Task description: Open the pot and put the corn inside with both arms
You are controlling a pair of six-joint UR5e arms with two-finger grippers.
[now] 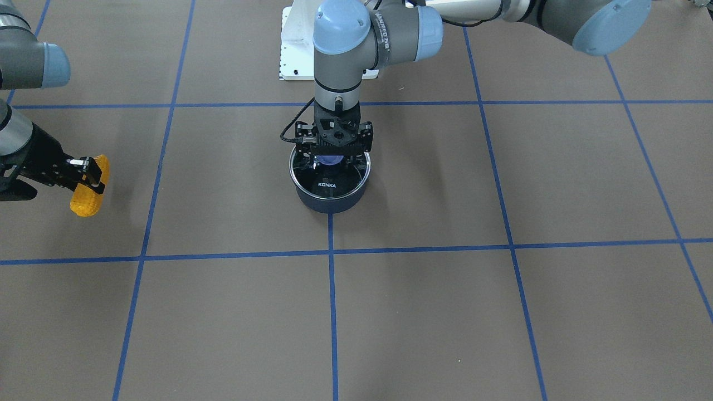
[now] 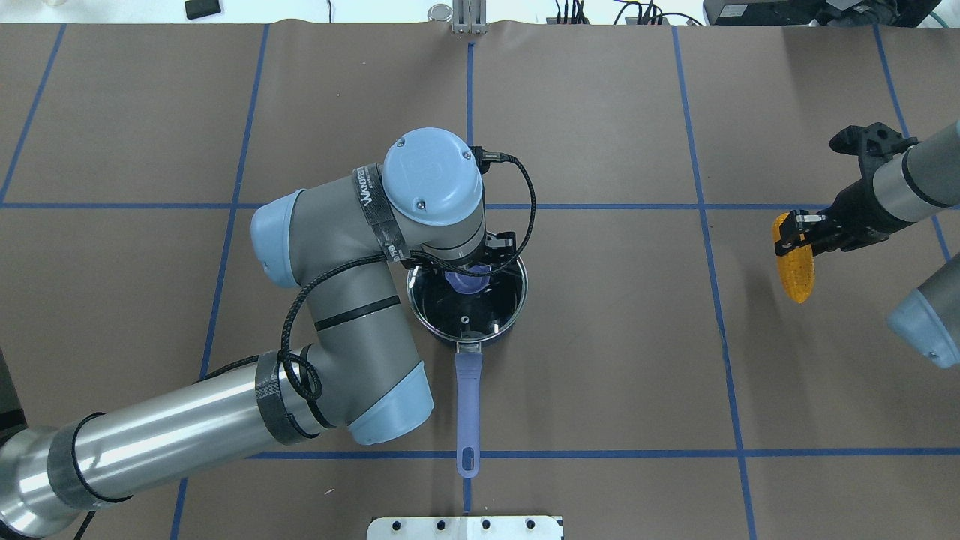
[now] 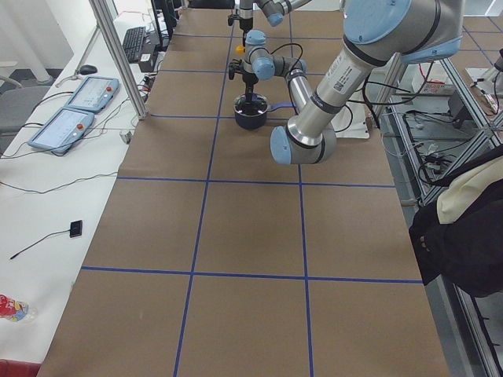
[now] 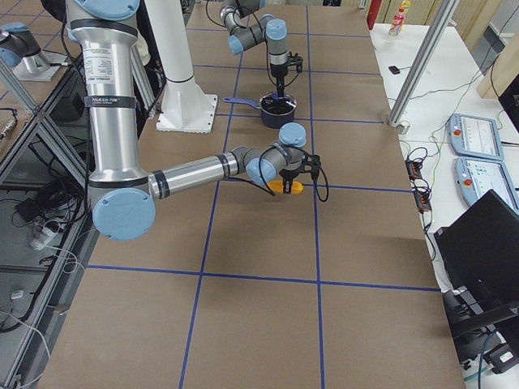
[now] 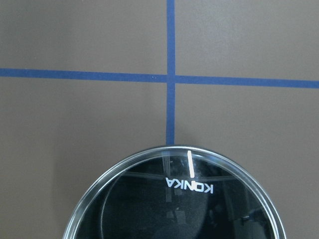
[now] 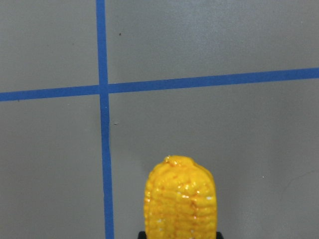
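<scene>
Evidently poised to uncover the pot (image 1: 330,203), the left gripper (image 1: 331,160) straddles the lid knob (image 2: 466,281); clamped or not, I cannot tell. At its 3 o'clock overhead, the right gripper (image 2: 793,229) clenches the corn (image 2: 796,271), waiting.

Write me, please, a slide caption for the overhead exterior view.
Left gripper straddles the lid knob on the pot; right gripper holds the corn aside.

The place is a robotics lab. A long table (image 3: 251,236), covered in brown paper and gridded with blue tape (image 3: 208,182), carries the grey jointed left arm (image 2: 337,300) and right arm (image 4: 122,121). On the white bench along its far side lie teach pendants (image 3: 59,128) and a keyboard (image 3: 135,37), beside aluminium frame posts (image 3: 118,55).
</scene>
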